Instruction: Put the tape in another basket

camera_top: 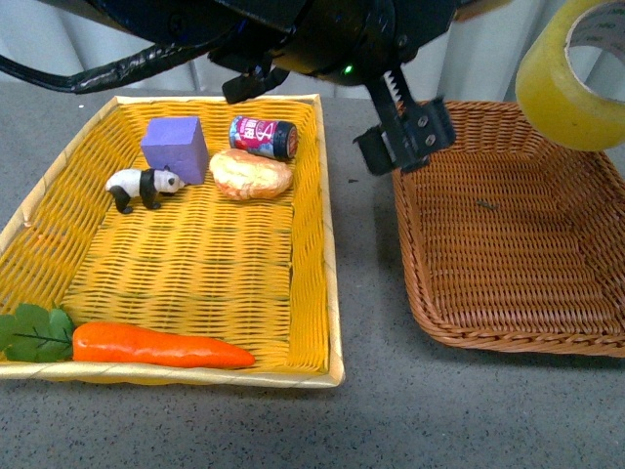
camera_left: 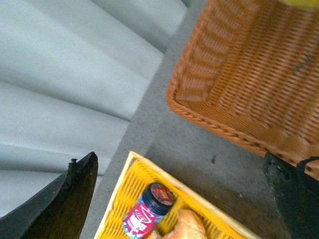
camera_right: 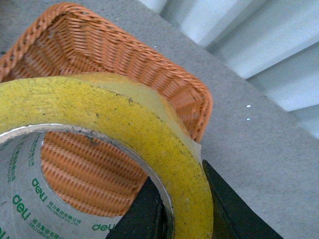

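The tape [camera_top: 571,73], a wide yellowish roll with a pale printed core, hangs in the air at the top right of the front view, above the far right corner of the brown wicker basket [camera_top: 508,244]. My right gripper [camera_right: 187,199] is shut on the tape [camera_right: 99,109], with one dark finger inside the core and the other outside the wall. Through and beyond the roll I see the basket [camera_right: 89,45] below, with nothing in it. My left gripper [camera_left: 179,199] is open and holds nothing. It hovers over the gap between the yellow tray and the basket [camera_left: 239,74].
A yellow woven tray [camera_top: 327,244] sits left of the basket. It holds a purple block [camera_top: 176,147], a can [camera_top: 264,137], a bread roll [camera_top: 251,176], a panda figure [camera_top: 145,186] and a carrot [camera_top: 161,347]. The grey table [camera_top: 371,420] runs between them.
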Motion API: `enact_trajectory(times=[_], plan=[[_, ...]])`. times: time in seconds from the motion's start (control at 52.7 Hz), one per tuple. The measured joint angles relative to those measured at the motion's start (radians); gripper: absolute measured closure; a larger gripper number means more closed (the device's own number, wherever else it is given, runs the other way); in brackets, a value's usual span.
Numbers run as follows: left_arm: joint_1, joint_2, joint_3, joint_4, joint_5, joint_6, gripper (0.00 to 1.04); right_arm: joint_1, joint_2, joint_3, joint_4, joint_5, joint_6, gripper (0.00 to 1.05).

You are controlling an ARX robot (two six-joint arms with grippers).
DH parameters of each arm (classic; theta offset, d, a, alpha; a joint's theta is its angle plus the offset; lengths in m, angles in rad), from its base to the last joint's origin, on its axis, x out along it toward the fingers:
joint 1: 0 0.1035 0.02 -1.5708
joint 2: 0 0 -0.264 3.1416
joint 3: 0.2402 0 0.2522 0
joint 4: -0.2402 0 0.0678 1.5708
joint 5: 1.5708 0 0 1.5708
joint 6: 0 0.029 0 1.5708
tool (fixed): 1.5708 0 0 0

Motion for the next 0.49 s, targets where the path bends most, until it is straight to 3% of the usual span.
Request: enact_trajectory(times=[0.133, 0.266, 0.493], plan=[[0.053, 0.000, 0.021, 0.028, -0.085, -0.220, 0.07, -0.008, 0.031, 0.000, -0.044, -0.106, 0.122, 0.89], [0.129, -0.001, 0.021, -0.041, -0.161, -0.480, 0.07, -0.023, 0.076, 0.000, -0.040, -0.107, 0.175, 0.89], [0.264, -0.105, -0.039, -0.149, -0.255, -1.159, 0.07, -0.057, 0.229, 0.001, -0.024, -0.103, 0.236, 0.89]])
